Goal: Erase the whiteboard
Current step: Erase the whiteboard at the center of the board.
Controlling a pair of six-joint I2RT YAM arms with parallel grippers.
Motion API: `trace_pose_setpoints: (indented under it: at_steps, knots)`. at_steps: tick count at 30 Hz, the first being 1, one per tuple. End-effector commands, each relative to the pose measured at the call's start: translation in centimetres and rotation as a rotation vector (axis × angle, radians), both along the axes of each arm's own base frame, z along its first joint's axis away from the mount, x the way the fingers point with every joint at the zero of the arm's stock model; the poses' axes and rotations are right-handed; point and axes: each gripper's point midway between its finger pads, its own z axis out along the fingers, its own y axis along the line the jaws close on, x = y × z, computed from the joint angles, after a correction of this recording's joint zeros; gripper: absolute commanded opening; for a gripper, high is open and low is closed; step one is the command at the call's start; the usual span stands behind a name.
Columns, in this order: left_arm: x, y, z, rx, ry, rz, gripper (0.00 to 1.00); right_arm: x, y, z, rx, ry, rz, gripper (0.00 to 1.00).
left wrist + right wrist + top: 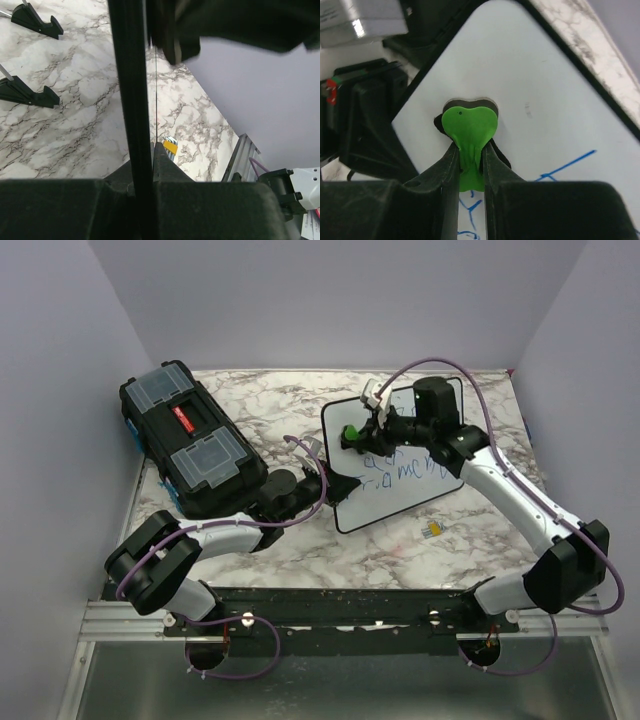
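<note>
The whiteboard (400, 455) is held tilted above the marble table, with blue handwriting (405, 470) across its middle. My right gripper (362, 432) is shut on a green heart-shaped eraser (351, 434) that is pressed on the board's upper-left part. In the right wrist view the eraser (470, 127) sits between the jaws of the right gripper (470, 149) on the white surface (535, 75), above the blue strokes (565, 165). My left gripper (318, 480) is shut on the board's left edge. In the left wrist view the black frame (127, 75) runs up through the left gripper (144, 156).
A black toolbox (190, 440) stands at the back left, close to the left arm. A small yellow striped item (432, 530) lies in front of the board and also shows in the left wrist view (170, 146). Two black feet (32, 95) show there. Purple walls enclose the table.
</note>
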Motion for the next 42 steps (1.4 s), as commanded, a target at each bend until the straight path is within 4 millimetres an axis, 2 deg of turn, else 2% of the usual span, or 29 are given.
trace_pose_setpoints:
  at_steps: [1, 4, 10, 17, 20, 24, 26, 28, 31, 35, 40, 42]
  knots:
    - [-1.0, -0.3, 5.9, -0.129, -0.175, -0.041, 0.00, -4.4, -0.2, -3.3, -0.055, 0.081, 0.136, 0.01]
    - [-1.0, -0.3, 5.8, -0.132, -0.173, -0.043, 0.00, -3.9, -1.6, -4.1, -0.089, 0.083, 0.045, 0.01]
    - [-1.1, -0.3, 5.7, -0.132, -0.172, -0.045, 0.00, 0.0, -4.7, -2.0, -0.019, 0.059, -0.116, 0.01]
    - [-1.0, -0.3, 5.6, -0.131, -0.169, -0.043, 0.00, 3.4, -3.5, 1.8, 0.054, -0.005, -0.148, 0.01]
    - [-1.0, -0.3, 5.7, -0.134, -0.170, -0.043, 0.00, 2.9, -2.1, 2.3, 0.078, 0.033, -0.084, 0.01]
    - [-1.1, -0.2, 5.9, -0.132, -0.176, -0.041, 0.00, -0.2, 0.1, 0.2, 0.037, 0.075, 0.028, 0.01]
    - [-1.1, -0.2, 5.9, -0.130, -0.176, -0.041, 0.00, -1.8, 0.1, -1.1, 0.020, 0.095, 0.066, 0.01]
    - [-1.1, -0.2, 5.8, -0.128, -0.176, -0.041, 0.00, -2.2, -0.7, -2.1, -0.004, 0.101, 0.038, 0.01]
    - [-1.1, -0.1, 5.7, -0.126, -0.179, -0.040, 0.00, -0.9, -3.3, -2.6, -0.027, 0.080, -0.090, 0.01]
    - [-1.0, -0.3, 5.6, -0.122, -0.176, -0.046, 0.00, 2.2, -6.5, -0.1, 0.041, 0.046, -0.223, 0.01]
    - [-1.0, -0.4, 5.8, -0.125, -0.175, -0.045, 0.00, 4.8, -6.4, 3.2, 0.090, -0.006, -0.259, 0.01]
    - [-0.9, -0.4, 5.8, -0.125, -0.176, -0.043, 0.00, 5.4, -5.7, 3.4, 0.104, 0.007, -0.237, 0.01]
